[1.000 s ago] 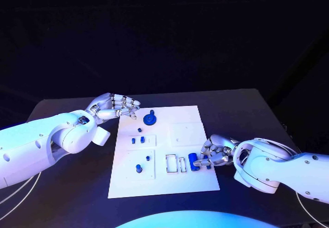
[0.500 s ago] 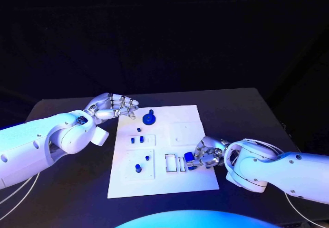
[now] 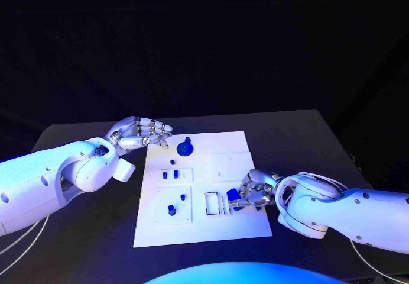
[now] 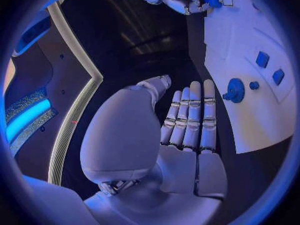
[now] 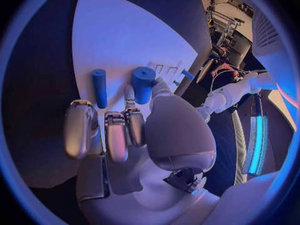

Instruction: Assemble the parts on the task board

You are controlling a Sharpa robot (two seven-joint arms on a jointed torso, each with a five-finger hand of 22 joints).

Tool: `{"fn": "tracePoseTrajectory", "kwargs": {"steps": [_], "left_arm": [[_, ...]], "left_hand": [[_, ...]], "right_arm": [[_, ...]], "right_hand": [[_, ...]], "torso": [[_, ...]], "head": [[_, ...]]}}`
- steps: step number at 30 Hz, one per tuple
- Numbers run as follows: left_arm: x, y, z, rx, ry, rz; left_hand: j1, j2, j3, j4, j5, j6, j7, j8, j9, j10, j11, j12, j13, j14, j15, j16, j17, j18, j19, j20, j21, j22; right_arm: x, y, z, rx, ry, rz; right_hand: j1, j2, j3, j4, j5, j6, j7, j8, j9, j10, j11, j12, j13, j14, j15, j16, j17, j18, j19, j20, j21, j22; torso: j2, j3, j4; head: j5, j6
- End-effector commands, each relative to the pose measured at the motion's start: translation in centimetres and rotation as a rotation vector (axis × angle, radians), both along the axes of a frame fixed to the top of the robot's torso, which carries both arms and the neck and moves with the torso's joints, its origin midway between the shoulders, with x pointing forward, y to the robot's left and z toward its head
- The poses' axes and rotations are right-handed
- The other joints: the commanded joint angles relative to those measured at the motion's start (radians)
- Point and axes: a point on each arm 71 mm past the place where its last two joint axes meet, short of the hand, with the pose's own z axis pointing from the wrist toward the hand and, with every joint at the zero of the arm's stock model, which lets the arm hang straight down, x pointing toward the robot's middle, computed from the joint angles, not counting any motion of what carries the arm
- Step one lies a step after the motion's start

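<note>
Blue cylinder part (image 3: 233, 194) is pinched by the right hand (image 3: 252, 192), shifted leftward over the task board (image 3: 243, 228) since before; left hand (image 3: 140, 133), fingers straight, holds nothing.

White task board (image 3: 230, 228) on black table (image 3: 298, 127)

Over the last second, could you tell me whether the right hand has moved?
Yes. The right hand has moved left across the task board, toward the white slotted block.

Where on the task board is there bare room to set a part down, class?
Free: the task board's near strip, and its far right corner beyond the square recess. Crowded: around the right hand and the slotted block.
</note>
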Motion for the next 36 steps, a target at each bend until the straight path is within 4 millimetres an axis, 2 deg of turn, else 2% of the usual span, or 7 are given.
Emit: {"fn": "tracePoseTrajectory", "kwargs": {"steps": [1,6,11,18,26,30,36], "left_arm": [[-0.1,-0.2,0.1,-0.015,0.002,-0.016],[-0.1,-0.2,0.1,-0.015,0.002,-0.016],[-0.1,-0.2,0.1,-0.015,0.002,-0.016],[-0.1,-0.3,0.1,-0.016,0.001,-0.017],[-0.1,-0.4,0.1,-0.018,0.000,-0.019],[-0.1,-0.4,0.1,-0.018,-0.001,-0.018],[-0.1,-0.5,0.2,-0.019,-0.001,-0.020]], "left_hand": [[-0.007,0.001,-0.007,0.000,0.004,-0.008,0.005,-0.001,-0.001,-0.005,0.001,0.004,-0.002,0.000,0.007,-0.003,-0.001,0.012,0.008,0.002,-0.005,-0.002],[-0.007,0.001,-0.007,0.000,0.004,-0.008,0.005,-0.001,-0.001,-0.005,0.001,0.004,-0.002,0.000,0.007,-0.003,-0.001,0.012,0.008,0.002,-0.005,-0.002],[-0.007,0.001,-0.007,0.000,0.005,-0.008,0.006,-0.001,-0.001,-0.006,0.001,0.004,-0.002,0.000,0.007,-0.003,-0.001,0.012,0.008,0.002,-0.005,-0.002],[-0.006,0.002,-0.007,0.000,0.005,-0.008,0.006,-0.001,-0.001,-0.006,0.001,0.004,-0.002,0.000,0.007,-0.003,-0.001,0.012,0.008,0.002,-0.006,-0.003],[-0.006,0.002,-0.007,0.000,0.005,-0.008,0.006,-0.001,-0.001,-0.006,0.001,0.004,-0.002,0.000,0.007,-0.003,-0.001,0.012,0.008,0.002,-0.006,-0.003],[-0.006,0.002,-0.007,0.000,0.005,-0.008,0.006,-0.001,-0.001,-0.006,0.001,0.004,-0.002,0.000,0.007,-0.003,-0.001,0.012,0.008,0.002,-0.006,-0.003],[-0.005,0.003,-0.007,-0.001,0.005,-0.008,0.005,-0.001,-0.001,-0.006,0.001,0.005,-0.002,0.000,0.007,-0.003,-0.001,0.012,0.009,0.002,-0.007,-0.003]], "right_arm": [[-0.2,-0.6,-0.8,0.010,0.013,-0.049],[-0.2,-0.8,-0.3,0.111,-0.003,-0.130],[-0.2,-0.8,0.6,0.214,-0.001,-0.200],[-0.1,-0.3,1.9,0.270,0.029,-0.209],[-0.1,0.8,1.6,0.251,0.108,-0.152],[-0.2,1.7,1.3,0.242,0.140,-0.122],[-0.4,2.8,0.8,0.231,0.174,-0.088]], "right_hand": [[0.079,0.015,0.061,-0.019,0.002,0.019,-0.005,-0.003,-0.018,0.023,-0.013,0.015,0.101,0.088,-0.013,0.006,0.178,-0.008,0.022,-0.009,0.011,0.188],[0.090,-0.005,0.126,-0.009,0.085,0.057,-0.017,-0.014,-0.024,0.032,-0.024,0.022,0.115,0.091,-0.022,0.010,0.191,-0.011,0.029,-0.017,0.028,0.195],[0.080,-0.014,0.153,-0.009,0.104,0.066,-0.020,-0.018,-0.023,0.034,-0.027,0.023,0.118,0.092,-0.024,0.011,0.196,-0.013,0.032,-0.020,0.035,0.198],[0.063,-0.022,0.166,-0.009,0.104,0.070,-0.020,-0.021,-0.022,0.035,-0.027,0.023,0.120,0.092,-0.025,0.012,0.197,-0.013,0.032,-0.021,0.034,0.198],[0.035,-0.029,0.180,-0.008,0.088,0.070,-0.018,-0.026,-0.021,0.034,-0.025,0.018,0.117,0.091,-0.023,0.010,0.191,-0.011,0.029,-0.020,0.022,0.195],[0.029,-0.029,0.184,-0.008,0.086,0.071,-0.018,-0.027,-0.021,0.033,-0.025,0.017,0.116,0.091,-0.023,0.010,0.192,-0.011,0.029,-0.020,0.023,0.195],[-0.043,-0.031,0.208,-0.008,0.048,0.088,-0.022,-0.025,-0.012,0.037,-0.027,0.019,0.123,0.091,-0.024,0.010,0.191,-0.010,0.028,-0.020,0.018,0.194]], "torso": [[0.000,-0.0003,0.0004],[0.000,0.0007,-0.0003],[0.000,0.0001,-0.0008],[-0.001,-0.0015,-0.0002],[0.001,-0.0009,0.0022],[0.001,-0.0005,0.0003],[0.000,-0.0005,0.0003]], "head": [[-0.001,0.002],[0.007,0.004],[0.011,0.004],[0.012,0.004],[0.015,0.004],[0.019,0.003],[0.021,0.002]]}}
